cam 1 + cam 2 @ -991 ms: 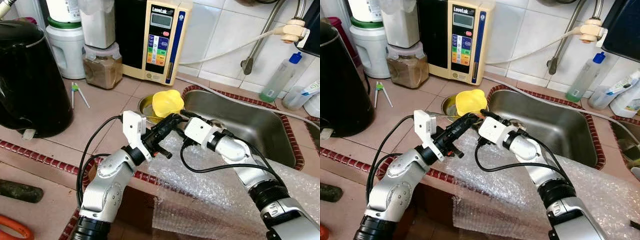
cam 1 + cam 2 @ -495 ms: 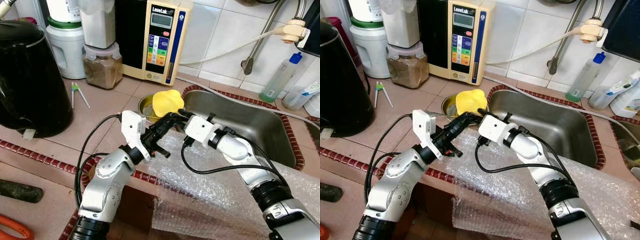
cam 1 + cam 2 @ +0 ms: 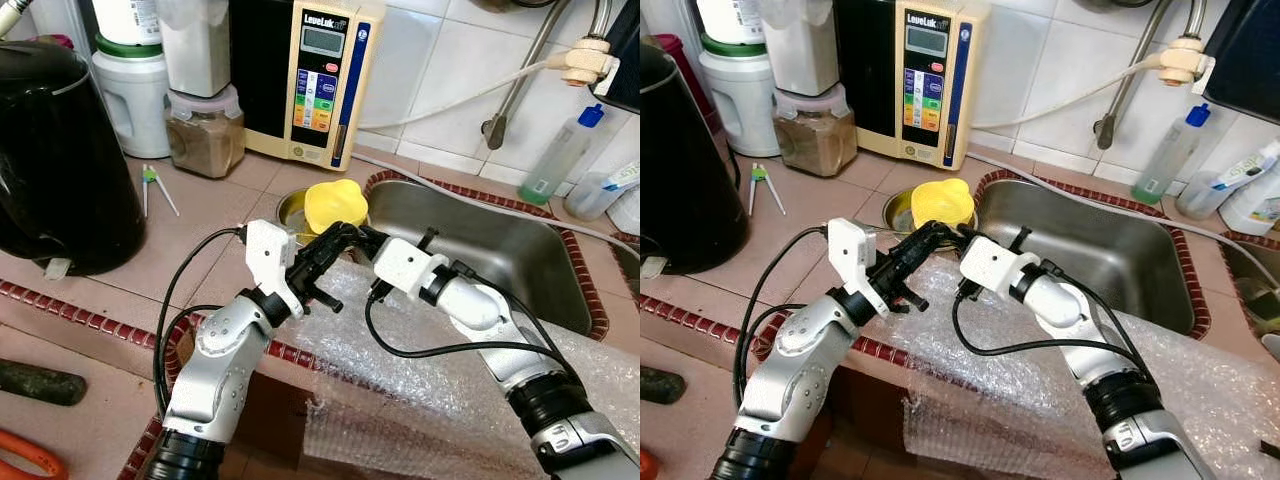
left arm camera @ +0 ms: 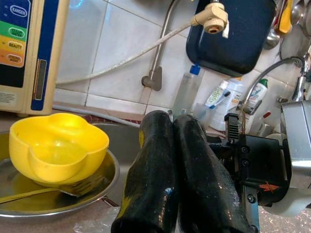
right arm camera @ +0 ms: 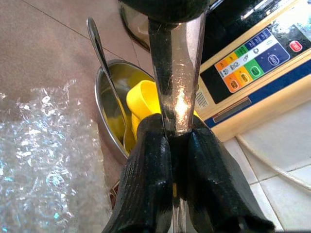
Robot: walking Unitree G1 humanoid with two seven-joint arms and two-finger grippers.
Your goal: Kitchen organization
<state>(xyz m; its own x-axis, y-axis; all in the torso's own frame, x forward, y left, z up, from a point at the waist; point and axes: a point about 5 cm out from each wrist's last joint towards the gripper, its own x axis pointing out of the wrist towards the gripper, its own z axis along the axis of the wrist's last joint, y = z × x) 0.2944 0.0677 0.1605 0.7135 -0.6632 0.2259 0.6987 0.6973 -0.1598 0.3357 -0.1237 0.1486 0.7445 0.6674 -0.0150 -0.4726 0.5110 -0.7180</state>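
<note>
centre frame, right gripper (image 5: 175, 160) pinches a metal utensil (image 5: 176, 77), prob a knife; left gripper (image 4: 172, 160) closed empty w/ tips crowding it, could knock it onto the yellow bowl (image 3: 335, 203).

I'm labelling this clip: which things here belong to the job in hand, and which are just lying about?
In the job: metal utensil, pinched in the right hand, with the left hand at its far end; yellow bowl; steel plate; fork on it.
Lying about: kettle, jar, water machine, bottle, bubble wrap, sink.
</note>
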